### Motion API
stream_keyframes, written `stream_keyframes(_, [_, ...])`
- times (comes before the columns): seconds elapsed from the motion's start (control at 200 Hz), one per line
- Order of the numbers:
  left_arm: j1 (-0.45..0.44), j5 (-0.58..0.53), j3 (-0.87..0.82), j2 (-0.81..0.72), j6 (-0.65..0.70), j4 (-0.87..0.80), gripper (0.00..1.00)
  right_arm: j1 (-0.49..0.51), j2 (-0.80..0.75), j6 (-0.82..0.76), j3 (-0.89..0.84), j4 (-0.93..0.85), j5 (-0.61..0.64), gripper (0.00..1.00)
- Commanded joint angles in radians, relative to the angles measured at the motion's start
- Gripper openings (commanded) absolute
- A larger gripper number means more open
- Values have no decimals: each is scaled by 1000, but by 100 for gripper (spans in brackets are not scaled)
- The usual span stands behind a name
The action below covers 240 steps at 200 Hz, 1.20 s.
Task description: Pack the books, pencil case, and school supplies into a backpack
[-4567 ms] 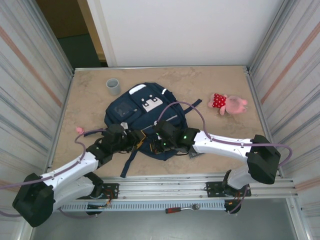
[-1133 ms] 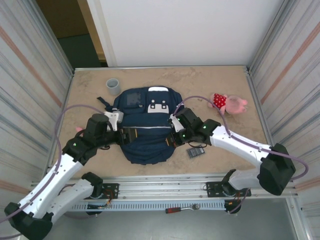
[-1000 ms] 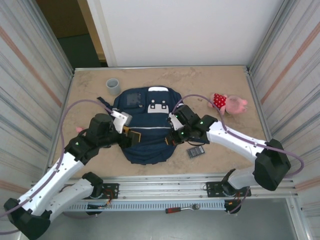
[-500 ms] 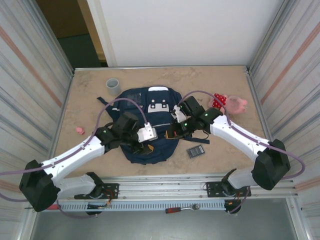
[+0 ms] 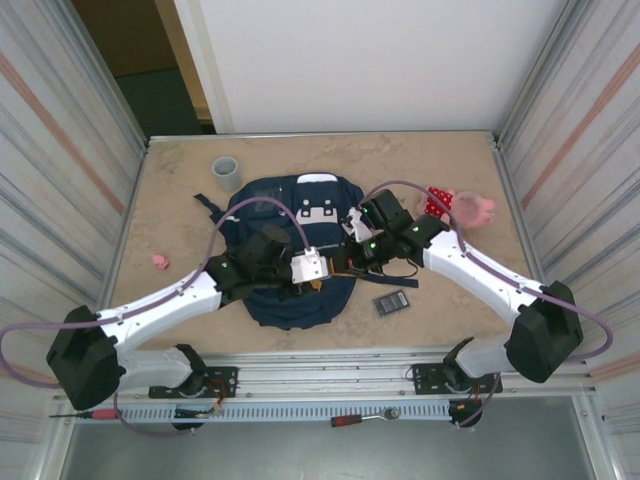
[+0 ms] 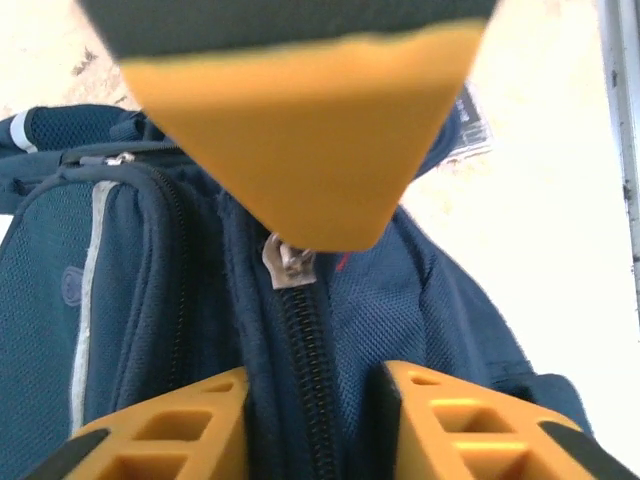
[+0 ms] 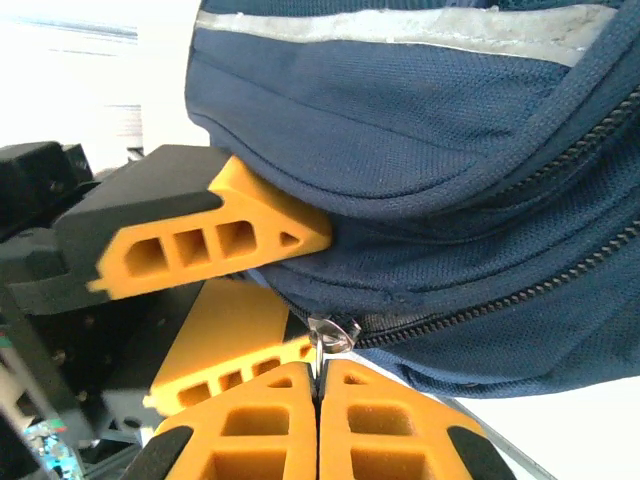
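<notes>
The navy backpack (image 5: 285,215) lies flat mid-table, white patches up. My right gripper (image 5: 341,264) is at its near right edge, shut on the metal zipper pull (image 7: 328,335), with the fingertips (image 7: 290,390) pressed together. My left gripper (image 5: 316,270) meets it from the left. Its orange fingers (image 6: 195,420) are closing on a fold of backpack fabric (image 6: 410,310) that carries the zipper (image 6: 300,330). A dark grey gridded piece (image 5: 391,301) lies on the table right of the backpack.
A pink and red plush toy (image 5: 456,206) lies at the right. A grey cup (image 5: 226,172) stands at the back left, and a small pink object (image 5: 159,262) lies at the left. Corrugated walls close in both sides.
My left arm shifted slightly right over the backpack and is now closing on the near edge beside the right gripper. The right gripper stayed roughly in place.
</notes>
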Motion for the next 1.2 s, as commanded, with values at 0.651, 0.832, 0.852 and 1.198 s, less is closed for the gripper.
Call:
stream_keyframes(0.651, [25,-70,-89,-118,-27,27,0,-76,-80,-111,4,-238,363,0])
stream_keyframes(0.832, [41,-56,-92,-123,-47,28,0,-47,-95,-146,0,-177,233,0])
stream_keyframes(0.852, [42,-49,-90,-120,-51,30,0,-30,-92,-141,-1,-154,217,0])
stream_keyframes(1.198, [41,34,-53,-51,-150,103,0,149,41,-79,40,23,107,0])
